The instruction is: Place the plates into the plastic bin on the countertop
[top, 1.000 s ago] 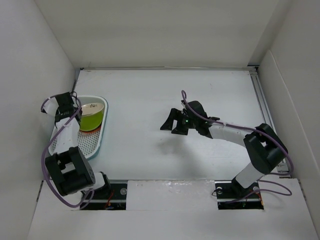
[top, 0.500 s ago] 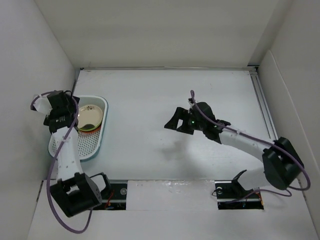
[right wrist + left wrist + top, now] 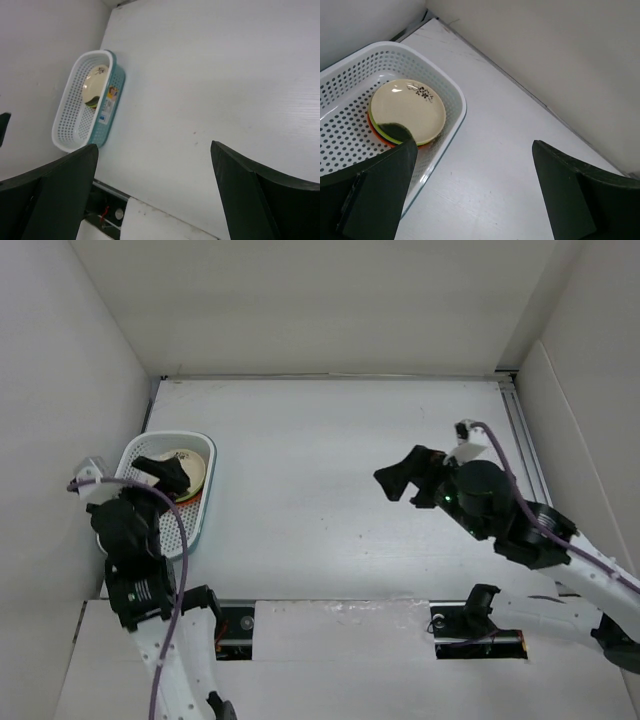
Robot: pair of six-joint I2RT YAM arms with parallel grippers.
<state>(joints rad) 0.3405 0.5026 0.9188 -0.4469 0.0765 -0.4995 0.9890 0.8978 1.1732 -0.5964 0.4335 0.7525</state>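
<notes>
Left wrist view: left gripper [image 3: 474, 147], fingers spread and empty, above the plastic bin's [image 3: 345, 80] edge.
Plates [image 3: 410, 110] lie stacked inside, just ahead of its left finger; right gripper [image 3: 154, 146], likewise spread, hangs over countertop [image 3: 225, 75] well away.

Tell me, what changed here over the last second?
The left hand let go of the beige plate, which now lies flat on the stack in the plastic bin. That hand then drew back toward its base, open. The right hand pulled back to the right, open and empty as before. The bin and the bare countertop stayed as they were.
</notes>
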